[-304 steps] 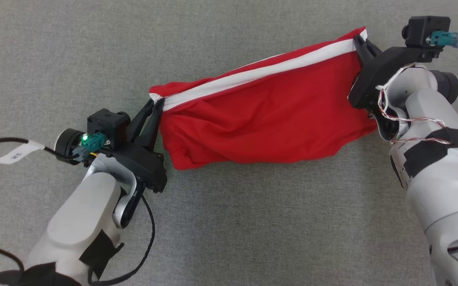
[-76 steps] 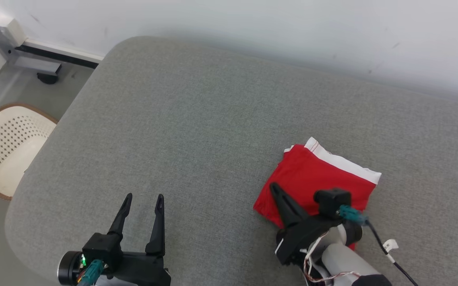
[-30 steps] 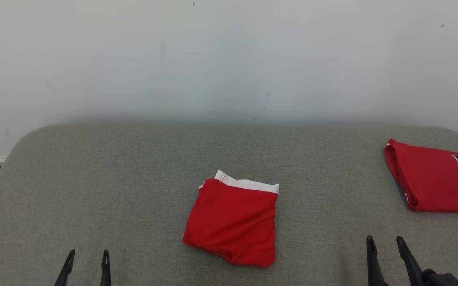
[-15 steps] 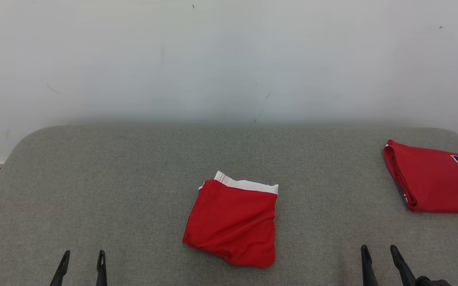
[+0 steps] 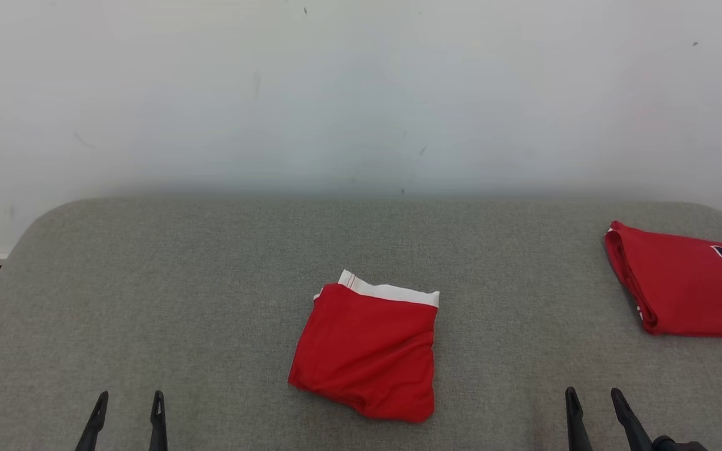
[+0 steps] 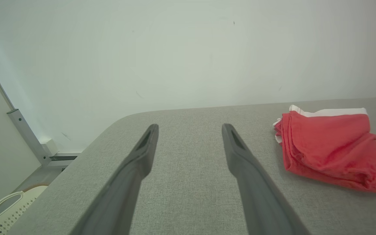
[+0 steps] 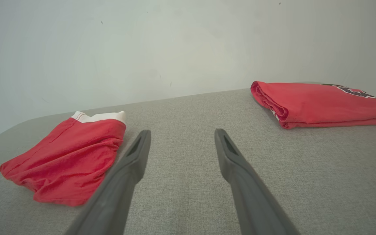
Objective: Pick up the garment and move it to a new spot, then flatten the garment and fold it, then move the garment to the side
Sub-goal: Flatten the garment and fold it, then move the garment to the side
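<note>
- Since a moment ago, nothing has really changed; the right gripper (image 5: 593, 393) and the left gripper (image 5: 131, 396) stand empty, fingers apart.
- The shorts lie folded in the middle of the grey table (image 5: 148, 282).

Your left pincer (image 5: 130, 396) sits low on your left, fingers spread wide. Your right pincer (image 5: 593, 393) mirrors it, equally wide.

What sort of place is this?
Likely a garment-folding test room: grey padded table against a bare white wall, folded red shorts and jersey, plastic basket on the floor.
</note>
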Robot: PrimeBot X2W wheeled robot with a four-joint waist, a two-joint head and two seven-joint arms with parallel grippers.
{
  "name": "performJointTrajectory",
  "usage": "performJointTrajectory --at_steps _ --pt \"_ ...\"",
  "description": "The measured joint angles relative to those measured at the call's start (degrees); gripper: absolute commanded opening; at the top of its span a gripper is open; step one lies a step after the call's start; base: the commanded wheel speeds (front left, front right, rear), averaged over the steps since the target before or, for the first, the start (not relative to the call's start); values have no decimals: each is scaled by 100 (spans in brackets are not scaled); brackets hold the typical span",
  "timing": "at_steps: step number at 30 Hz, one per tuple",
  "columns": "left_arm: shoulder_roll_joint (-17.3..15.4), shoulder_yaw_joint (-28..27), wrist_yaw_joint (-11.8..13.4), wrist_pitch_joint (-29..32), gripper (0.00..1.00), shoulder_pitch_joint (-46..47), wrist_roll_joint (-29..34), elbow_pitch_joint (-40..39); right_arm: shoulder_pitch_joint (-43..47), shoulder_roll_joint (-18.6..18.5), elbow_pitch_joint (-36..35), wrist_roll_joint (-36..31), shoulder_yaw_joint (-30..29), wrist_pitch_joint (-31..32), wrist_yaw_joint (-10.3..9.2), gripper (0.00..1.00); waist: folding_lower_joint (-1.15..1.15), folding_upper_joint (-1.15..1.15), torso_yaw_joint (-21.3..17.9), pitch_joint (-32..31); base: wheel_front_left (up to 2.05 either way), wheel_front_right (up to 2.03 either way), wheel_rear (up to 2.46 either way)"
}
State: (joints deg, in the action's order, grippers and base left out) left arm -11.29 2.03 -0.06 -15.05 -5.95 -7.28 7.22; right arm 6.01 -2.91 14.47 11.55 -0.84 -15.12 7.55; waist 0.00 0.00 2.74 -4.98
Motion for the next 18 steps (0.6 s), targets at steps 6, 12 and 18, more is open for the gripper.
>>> performJointTrajectory --at_steps 6,12,18 --pt "11 -5 5 0 100 -27 -23 -14 -1 0 11 3 -3 0 0 100 0 0 17 -18 0 0 0" --pt "16 -5 7 0 100 -51 -23 -12 -2 -1 127 79 44 0 0 100 0 0 37 -13 0 0 0" --pt "54 53 -3 1 100 12 -23 16 -628 -1 641 348 431 -1 0 100 0 0 118 52 0 0 0"
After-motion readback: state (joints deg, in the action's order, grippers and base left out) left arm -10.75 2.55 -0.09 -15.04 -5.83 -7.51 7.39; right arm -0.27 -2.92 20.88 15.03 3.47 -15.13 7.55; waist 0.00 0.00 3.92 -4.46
